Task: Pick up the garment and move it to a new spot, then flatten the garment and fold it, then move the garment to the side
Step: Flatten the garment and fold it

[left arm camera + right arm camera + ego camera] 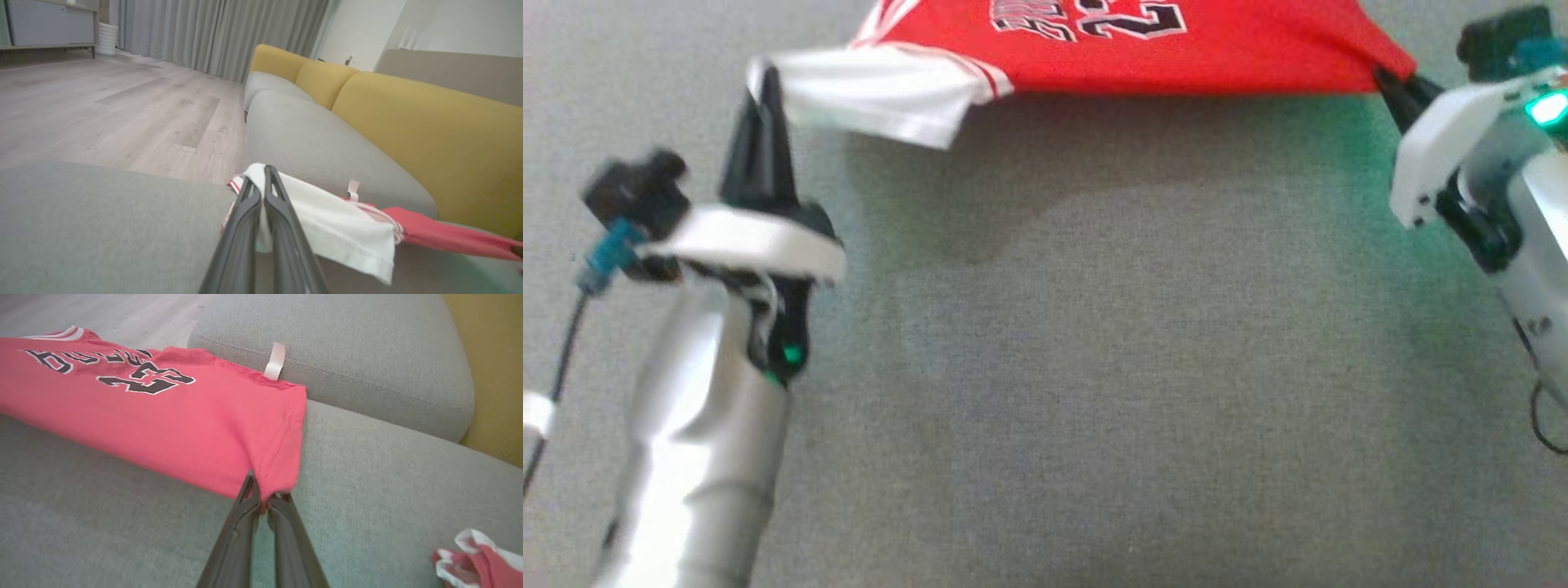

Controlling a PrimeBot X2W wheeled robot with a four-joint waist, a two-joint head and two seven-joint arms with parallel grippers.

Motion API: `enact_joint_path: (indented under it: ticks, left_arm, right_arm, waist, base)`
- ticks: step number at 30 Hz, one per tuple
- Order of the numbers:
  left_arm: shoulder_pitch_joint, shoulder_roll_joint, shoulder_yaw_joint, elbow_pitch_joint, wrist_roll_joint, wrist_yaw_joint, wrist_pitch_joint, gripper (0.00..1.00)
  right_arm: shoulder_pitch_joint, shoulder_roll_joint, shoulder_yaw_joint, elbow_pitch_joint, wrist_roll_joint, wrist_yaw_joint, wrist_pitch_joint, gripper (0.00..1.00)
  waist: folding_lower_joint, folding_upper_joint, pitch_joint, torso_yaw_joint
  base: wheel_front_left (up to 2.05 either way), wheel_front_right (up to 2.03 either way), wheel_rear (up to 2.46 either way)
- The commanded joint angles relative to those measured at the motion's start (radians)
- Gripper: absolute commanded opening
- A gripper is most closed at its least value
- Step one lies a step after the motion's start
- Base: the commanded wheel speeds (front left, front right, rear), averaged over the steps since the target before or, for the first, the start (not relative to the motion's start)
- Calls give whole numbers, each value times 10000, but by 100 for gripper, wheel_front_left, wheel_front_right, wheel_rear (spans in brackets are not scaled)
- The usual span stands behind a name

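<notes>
The garment (1160, 57) is a red jersey with black-and-white lettering and a white sleeve (882, 90), stretched across the top of the head view. It casts a shadow on the grey cushion (1094, 367) beneath it. My left gripper (765, 82) is shut on the white sleeve's edge. In the left wrist view the sleeve (335, 220) drapes over the closed fingers of the left gripper (261, 173). My right gripper (1387, 80) is shut on the red hem corner at the far right. From the right wrist, the garment (163, 416) spreads up and left from that right gripper (264, 500).
Yellow backrests (429, 134) run along the far side of the grey sofa. Wood floor (102, 114) lies beyond the cushion edge, with curtains (204, 32) behind. Another red-and-white cloth (470, 555) lies crumpled on the cushion at the right wrist view's lower right.
</notes>
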Motion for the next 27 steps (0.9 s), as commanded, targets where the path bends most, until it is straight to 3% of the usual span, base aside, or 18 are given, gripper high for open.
enact_joint_path:
  ticks: [1, 6, 12, 27]
  left_arm:
    - [48, 465, 199, -562, -27, -8, 81, 0]
    - [1573, 625, -126, -1593, -83, 15, 534, 0]
    - [3151, 793, -166, -2939, -272, 353, 1012, 0]
    - [5517, 1232, -244, -5164, -440, 990, 1844, 0]
  right_arm:
    - [136, -350, 181, -432, 329, -7, 114, 0]
    - [923, -1161, 988, -1188, 1379, -7, 561, 0]
    - [1841, -1866, 1880, -2192, 2350, -7, 909, 0]
    - [3220, -2611, 2848, -3713, 3754, -7, 1492, 0]
  waist:
    - [3, 0, -231, 38]
    - [3, 0, -670, 17]
    - [3, 0, -1363, -154]
    - [3, 0, -2728, -385]
  base:
    - [0, 0, 0]
    - [0, 0, 0]
    - [0, 0, 0]
    - [0, 0, 0]
